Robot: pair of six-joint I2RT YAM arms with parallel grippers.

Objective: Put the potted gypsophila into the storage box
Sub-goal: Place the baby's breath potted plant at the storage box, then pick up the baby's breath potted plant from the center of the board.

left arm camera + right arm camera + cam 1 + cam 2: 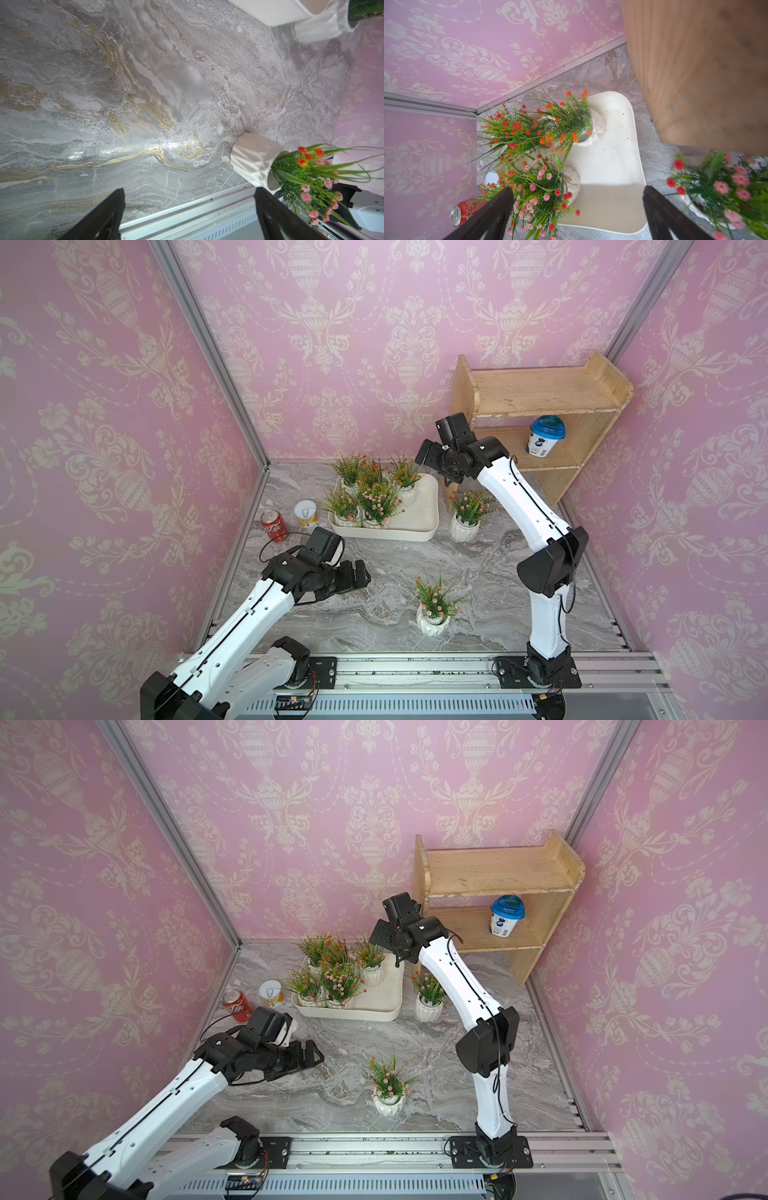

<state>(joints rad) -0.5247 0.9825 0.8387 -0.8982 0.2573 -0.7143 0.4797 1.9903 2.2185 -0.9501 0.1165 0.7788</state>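
Across the lower half of both top views spreads the marble table (415, 564), with the wooden shelf (540, 393) at upper right and the storage box (417, 514) at centre. Several potted gypsophila (376, 506) crowd the box's left part. The main risk, I judge, is a further pot set down among them knocking neighbours over or catching their springy stems. A wrist swinging right could also clip the nearby shelf's side. Over the box's upper right corner hangs the right pincer (426, 456), jaws wide, holding nothing. The left pincer (359, 574), equally wide and empty, hovers left of centre. One stray pot (464, 526) stands just right of the box, below the right pincer. The lone pot (432, 620) sits at lower centre, right of the left pincer and apart from it.
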